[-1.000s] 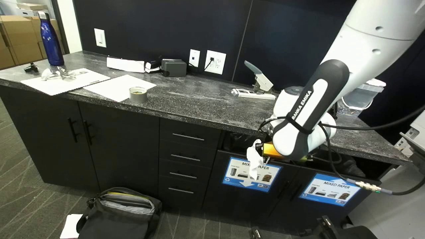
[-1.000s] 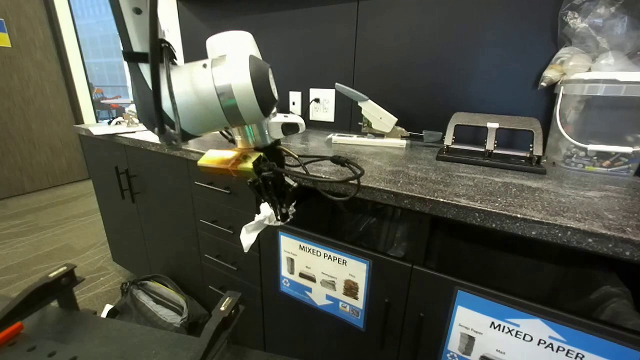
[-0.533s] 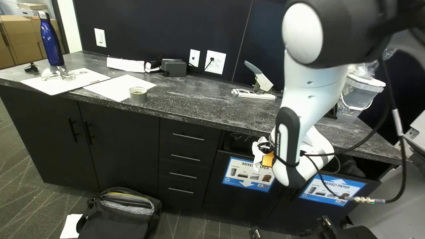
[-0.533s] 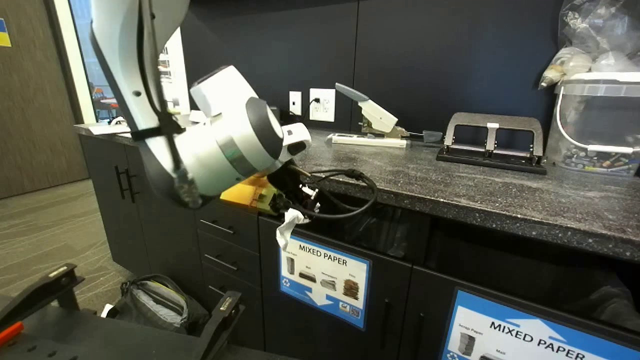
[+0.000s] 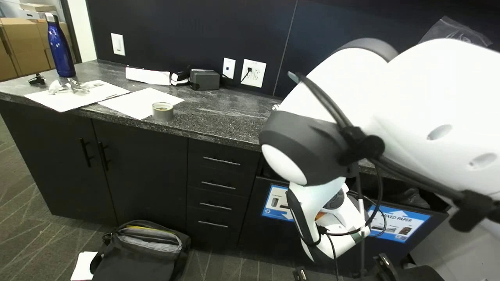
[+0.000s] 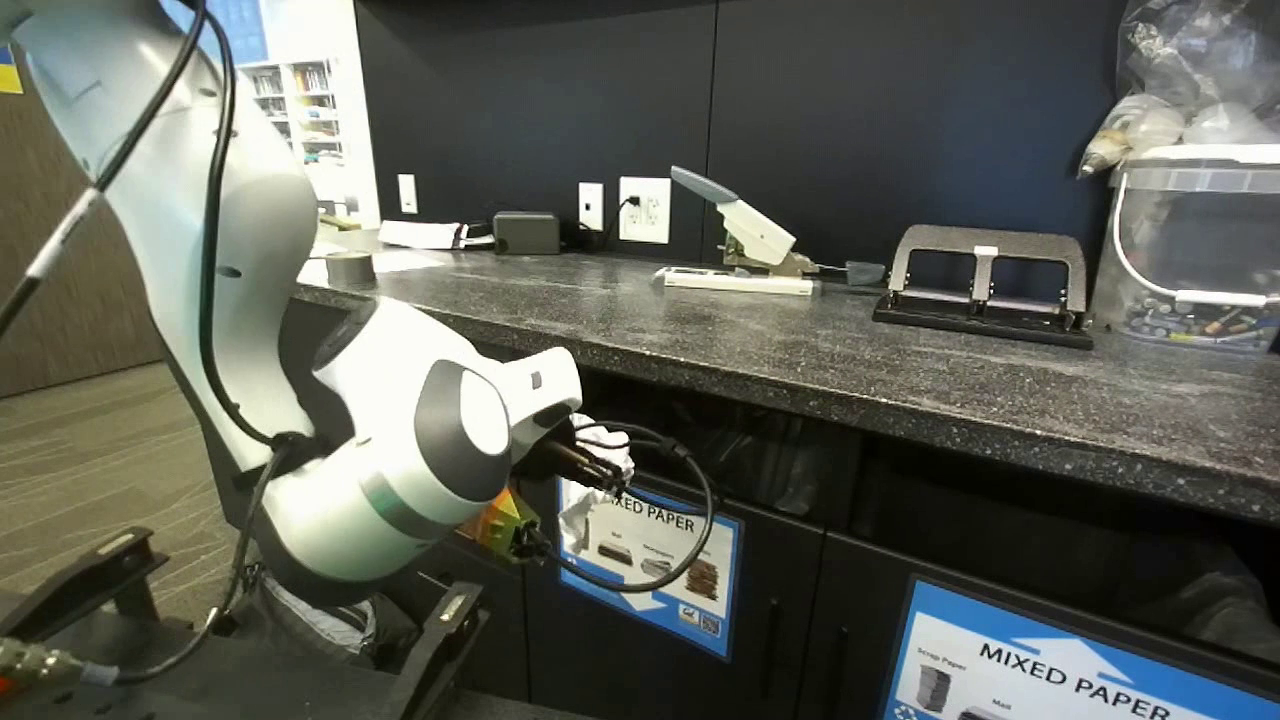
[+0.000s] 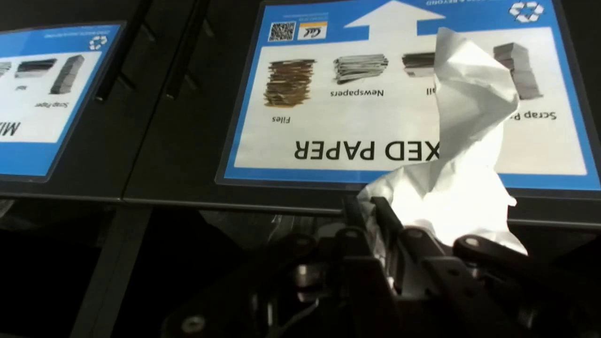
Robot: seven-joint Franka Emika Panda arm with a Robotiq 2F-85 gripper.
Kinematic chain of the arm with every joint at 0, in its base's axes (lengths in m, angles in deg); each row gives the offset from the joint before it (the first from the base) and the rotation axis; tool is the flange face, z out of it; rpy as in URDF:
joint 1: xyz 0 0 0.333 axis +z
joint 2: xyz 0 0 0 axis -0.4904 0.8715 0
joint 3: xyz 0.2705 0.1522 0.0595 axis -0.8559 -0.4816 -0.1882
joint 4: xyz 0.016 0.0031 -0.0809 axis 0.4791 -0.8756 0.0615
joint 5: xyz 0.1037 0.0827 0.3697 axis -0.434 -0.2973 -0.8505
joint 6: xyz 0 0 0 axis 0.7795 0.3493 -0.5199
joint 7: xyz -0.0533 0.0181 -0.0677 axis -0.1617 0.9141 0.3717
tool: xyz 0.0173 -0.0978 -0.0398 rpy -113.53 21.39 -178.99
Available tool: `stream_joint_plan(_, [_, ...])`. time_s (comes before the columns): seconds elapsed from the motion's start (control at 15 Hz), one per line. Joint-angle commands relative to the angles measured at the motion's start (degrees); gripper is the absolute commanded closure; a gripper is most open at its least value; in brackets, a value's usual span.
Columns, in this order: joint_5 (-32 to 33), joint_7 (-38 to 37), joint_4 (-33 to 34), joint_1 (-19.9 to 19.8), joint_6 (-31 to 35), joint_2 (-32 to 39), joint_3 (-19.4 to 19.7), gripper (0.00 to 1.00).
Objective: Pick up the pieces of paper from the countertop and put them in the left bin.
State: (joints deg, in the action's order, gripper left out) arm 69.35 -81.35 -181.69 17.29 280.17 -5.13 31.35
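While poised low in front of the dark grey-black speckled stone counter (image 6: 600, 305), pinches a crumpled white paper scrap (image 7: 469, 197) in the black two-fingered claw (image 7: 367, 206). Stands nearly closed, with just a thin fold caught between slim dark fingers (image 7: 389, 220). Spills out past the fingertips in the wrist view, mostly toward that view's right, and covers part of a blue-and-white MIXED PAPER label (image 7: 352, 122), shown upside down there. Hangs before the upper edge of the black left bin (image 6: 788, 560); cannot tell whether touching the front.

Slants down from the upper left of an exterior view as a thick white robot arm (image 6: 360, 480) with dark grey caps, bends sharply low down and aims the claw toward the bin, beside a yellow-orange block (image 6: 490, 525). Hides the claw in an exterior view, showing a large dark grey joint (image 5: 308, 136) instead. Bears, at the counter's far end, small crumpled white scraps (image 5: 56, 88) on a flat white sheet (image 5: 78, 100).
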Motion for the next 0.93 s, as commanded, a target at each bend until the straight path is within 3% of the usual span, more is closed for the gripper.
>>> stream_joint_plan(0.0, [-14.12,10.44,7.53,-3.86,4.93,1.92,-2.45,0.91])
stream_joint_plan(0.13, [-20.49,16.17,11.38,-6.62,8.66,2.28,-4.42,0.91])
stream_joint_plan(0.33, [-23.79,27.26,18.71,-15.61,14.42,1.33,-10.62,0.91])
stream_joint_plan(0.6, [-20.33,36.80,27.20,-27.69,18.86,2.02,-19.57,0.91])
stream_joint_plan(0.87, [-16.40,42.86,34.22,-35.50,18.33,3.21,-25.13,0.91])
